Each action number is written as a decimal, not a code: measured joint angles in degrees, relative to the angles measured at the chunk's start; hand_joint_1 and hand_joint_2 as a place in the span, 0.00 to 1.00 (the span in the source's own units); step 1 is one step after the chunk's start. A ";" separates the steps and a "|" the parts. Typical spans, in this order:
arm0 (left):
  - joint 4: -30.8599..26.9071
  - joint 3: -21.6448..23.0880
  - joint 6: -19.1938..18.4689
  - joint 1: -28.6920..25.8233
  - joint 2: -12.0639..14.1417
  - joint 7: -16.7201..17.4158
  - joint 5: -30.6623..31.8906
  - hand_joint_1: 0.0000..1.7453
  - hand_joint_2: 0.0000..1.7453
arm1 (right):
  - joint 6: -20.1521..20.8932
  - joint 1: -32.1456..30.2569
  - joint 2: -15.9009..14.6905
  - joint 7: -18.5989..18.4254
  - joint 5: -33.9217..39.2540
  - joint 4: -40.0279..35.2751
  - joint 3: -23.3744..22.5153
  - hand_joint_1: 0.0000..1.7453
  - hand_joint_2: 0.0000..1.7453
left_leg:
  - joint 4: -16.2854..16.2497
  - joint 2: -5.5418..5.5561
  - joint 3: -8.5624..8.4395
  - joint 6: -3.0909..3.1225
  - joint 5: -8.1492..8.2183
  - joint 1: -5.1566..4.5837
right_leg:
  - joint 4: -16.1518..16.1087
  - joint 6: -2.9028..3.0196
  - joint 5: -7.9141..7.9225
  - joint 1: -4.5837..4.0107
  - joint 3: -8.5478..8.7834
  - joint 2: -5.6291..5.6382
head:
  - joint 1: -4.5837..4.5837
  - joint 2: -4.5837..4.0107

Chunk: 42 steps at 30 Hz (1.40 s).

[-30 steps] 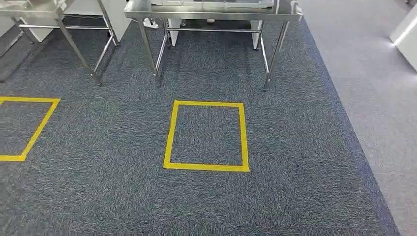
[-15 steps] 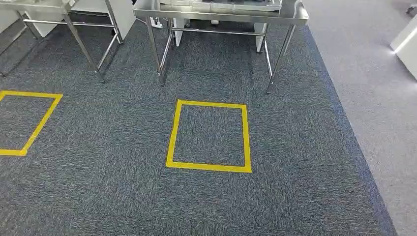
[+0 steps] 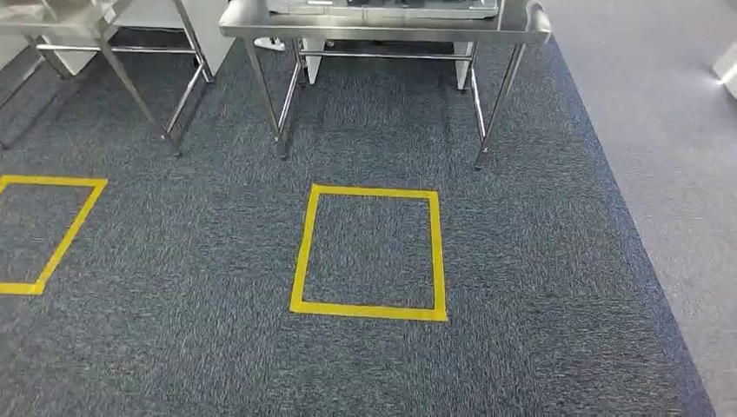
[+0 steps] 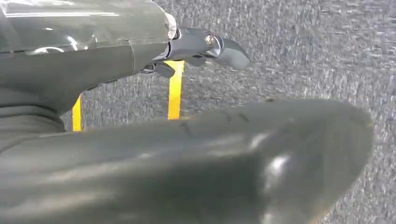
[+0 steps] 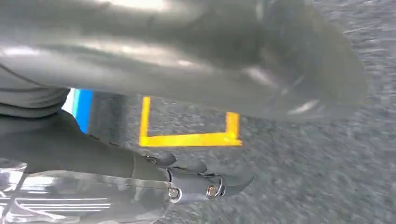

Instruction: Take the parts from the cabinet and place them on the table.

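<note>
Dark carpet point(image 3: 191, 287) with yellow tape square point(image 3: 369, 252); steel table point(image 3: 382, 30) beyond. Left hand point(image 4: 205, 46) and right hand point(image 5: 205, 184): fingers extended, holding nothing.

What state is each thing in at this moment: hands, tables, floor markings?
Left robot hand: hanging over the carpet, holding nothing, fingers apart.
Right robot hand: hanging over the carpet, holding nothing.
Steel table: standing upright, a flat grey thing on top.
Second steel table: standing upright.
Yellow tape square: intact, nothing inside it.
</note>
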<state>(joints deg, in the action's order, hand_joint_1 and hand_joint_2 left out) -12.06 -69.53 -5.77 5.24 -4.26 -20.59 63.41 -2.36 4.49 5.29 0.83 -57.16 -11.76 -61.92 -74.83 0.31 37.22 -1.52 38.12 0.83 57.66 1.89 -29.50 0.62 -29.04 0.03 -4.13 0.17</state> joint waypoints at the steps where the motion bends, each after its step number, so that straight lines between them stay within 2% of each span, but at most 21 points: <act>1: 0.00 0.00 0.00 -0.03 0.00 -0.09 0.00 0.00 0.00 | 0.00 -0.01 0.00 0.00 0.00 0.02 -0.04 0.00 0.00 | 0.75 0.00 1.06 0.11 1.82 -0.04 | 0.00 -0.02 -0.72 -0.08 0.86 0.05 | 0.02 0.00; 2: 0.00 0.00 0.00 -0.01 0.00 -0.17 -0.02 0.00 0.00 | 0.00 -0.01 0.00 0.02 0.00 0.02 -0.07 0.00 0.00 | 2.71 0.00 1.49 0.23 1.57 -0.10 | 0.00 -0.01 -1.43 -0.18 1.81 0.11 | 0.02 0.00; 3: 0.00 0.00 0.00 0.00 0.02 -0.22 -0.02 0.00 0.00 | 0.02 -0.01 0.00 0.11 0.00 0.02 -0.09 0.00 0.00 | 5.99 0.00 1.41 0.52 -1.10 -0.28 | 0.00 -0.04 -2.26 -0.33 2.89 0.09 | 0.02 0.00; 4: 0.00 -0.02 0.00 -0.07 0.07 -0.26 -0.04 0.00 0.00 | 0.04 -0.04 0.00 0.15 0.00 0.02 -0.09 0.00 0.00 | 10.04 -0.01 1.12 1.32 -6.31 -0.57 | -0.02 -0.07 -3.08 -0.53 3.89 0.01 | 0.02 0.00; 5: 0.00 0.00 0.00 -0.29 0.22 -0.26 -0.04 0.00 0.00 | 0.07 -0.41 0.26 0.17 0.00 0.09 -0.09 0.00 0.00 | 13.82 -0.15 1.30 2.37 -13.50 -1.01 | -0.10 -0.12 -3.85 -0.44 4.13 0.00 | 0.04 0.00; 6: 0.00 -0.02 0.00 -0.52 0.35 -0.28 -0.07 0.00 0.00 | 0.11 -0.17 0.52 0.15 0.00 0.26 -0.13 0.00 0.00 | 13.89 0.14 1.55 2.48 -14.67 -1.33 | 0.48 -0.57 -4.55 -0.79 4.73 0.36 | 0.04 0.00; 7: 0.00 0.00 0.00 -0.55 0.33 -0.28 -0.07 0.00 0.00 | 0.09 0.05 0.48 0.15 0.00 0.24 -0.15 0.00 0.00 | 13.67 0.01 0.94 2.12 -14.60 -1.30 | 0.44 -1.03 -5.06 -0.75 4.56 0.49 | 0.02 0.00; 11: 0.00 0.00 0.24 -0.06 0.28 -0.46 -0.07 0.00 0.00 | -0.44 0.45 0.35 -0.04 0.09 0.17 -0.20 0.00 0.00 | 15.51 0.22 -0.23 2.82 -14.45 -0.75 | 0.23 -2.34 -6.52 -0.53 5.59 0.23 | 0.04 0.00; 15: 0.00 0.00 0.33 0.25 0.31 -0.57 -0.11 0.00 0.00 | -0.94 0.43 0.33 -0.26 0.09 0.20 -0.44 0.00 0.00 | 16.13 0.18 -1.43 3.36 -13.60 -0.66 | 16.13 -3.37 -12.10 0.18 -4.22 0.20 | 0.02 0.00; 17: 0.00 0.00 0.31 0.12 0.31 -0.70 -0.11 0.00 0.00 | -1.03 0.36 0.22 -0.35 0.11 0.20 -0.66 0.00 0.00 | 16.13 0.30 -2.26 3.21 -13.06 -0.56 | 15.35 -3.69 -8.55 0.41 -5.83 0.18 | 0.04 0.00; 20: 0.02 0.00 0.26 0.08 0.22 -0.87 -0.13 0.00 0.00 | -1.27 0.27 0.04 -0.35 0.15 0.20 -0.74 0.00 0.00 | 16.13 0.48 -3.52 2.59 -12.43 -0.39 | 1.62 -3.59 0.13 0.67 -1.36 0.21 | 0.04 0.00; 24: 0.02 0.00 0.26 0.30 0.22 -1.03 -0.13 0.00 0.00 | -1.53 0.50 0.04 -0.35 0.15 0.20 -0.94 0.00 0.00 | 16.74 0.66 -4.09 1.14 -12.37 -0.60 | 0.76 -1.88 -0.01 -0.14 -1.16 0.40 | 0.04 0.00; 26: 0.00 0.00 0.26 0.20 0.28 -1.03 -0.15 0.00 0.00 | -1.55 0.49 0.04 -0.35 0.15 0.20 -1.01 0.00 0.00 | 15.96 0.57 -3.86 0.53 -11.87 -0.45 | -0.13 -0.85 0.82 0.52 -0.94 0.04 | 0.04 0.00; 29: 0.02 0.00 0.22 0.18 0.28 -1.16 -0.20 0.00 0.00 | -1.51 0.32 0.00 -0.17 0.15 0.20 -1.07 0.00 0.00 | 4.18 0.20 1.07 -0.02 -4.29 -0.23 | -0.17 -0.26 1.16 0.36 -1.48 -0.15 | 0.02 0.00; 31: 0.02 0.00 0.15 0.02 0.28 -1.25 -0.20 0.00 0.00 | -0.81 0.21 -0.02 -0.17 -0.44 0.20 -1.07 0.00 0.00 | -1.49 0.14 3.06 -0.20 -2.46 -0.18 | -0.16 -0.16 1.24 0.19 -1.58 -0.83 | 0.02 0.00; 32: 0.02 0.00 0.13 0.00 0.28 -1.33 -0.20 0.00 0.00 | -0.55 0.11 -0.02 -0.31 -0.96 0.20 -1.07 0.00 0.00 | -0.39 0.11 2.20 -0.16 -3.41 -0.18 | -0.15 -0.20 1.26 0.15 -1.54 -1.23 | 0.02 0.00; 34: 0.00 -0.02 0.04 0.06 0.33 -1.57 -0.20 0.00 0.00 | -0.48 0.06 -0.02 -1.14 -2.19 0.20 -0.94 0.00 0.00 | 9.12 -0.69 -3.30 0.14 -7.62 -0.19 | -0.13 -0.42 1.25 0.12 -1.42 -2.19 | 0.02 0.00; 36: 0.00 0.00 -0.04 0.42 0.33 -1.68 -0.17 0.00 0.00 | -0.31 0.04 -0.02 -1.97 -3.32 0.20 -0.52 0.00 0.00 | 17.65 -4.92 -7.89 0.95 -8.85 -0.52 | 0.17 -1.09 0.94 -0.41 -1.08 -3.15 | 0.02 0.00; 40: 0.02 0.00 -0.09 0.36 0.31 -1.73 -0.33 0.00 0.00 | -0.22 0.22 -0.09 -2.62 -5.12 0.20 0.70 0.00 0.00 | 17.64 -2.37 -7.54 2.22 -9.72 -0.72 | -0.15 -2.66 1.01 -0.26 -0.50 -4.97 | 0.04 0.00; 41: 0.02 -0.02 -0.11 0.23 0.26 -1.73 -0.46 0.00 0.00 | -0.22 0.13 -0.15 -2.62 -5.49 0.17 1.05 0.00 0.00 | 18.11 -1.97 -7.94 2.76 -10.28 -0.28 | 0.01 -3.15 0.69 -0.10 -0.44 -4.68 | 0.02 0.00; 42: 0.02 -0.02 -0.13 0.20 0.24 -1.73 -0.46 0.00 0.00 | -0.22 0.10 -0.28 -2.60 -5.64 0.17 1.33 0.00 0.00 | 18.19 -1.58 -7.76 2.91 -10.46 -0.27 | 1.88 -3.48 -0.98 0.05 -1.13 -2.78 | 0.05 0.00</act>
<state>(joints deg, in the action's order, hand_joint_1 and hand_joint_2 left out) -12.04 -69.55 -5.90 5.44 -4.02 -22.32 62.95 -2.58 4.59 5.00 -1.77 -62.79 -11.58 -60.59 -56.64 -1.27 29.46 1.39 27.66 0.56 59.54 -1.59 -30.49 0.66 -30.17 -2.75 -4.09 0.17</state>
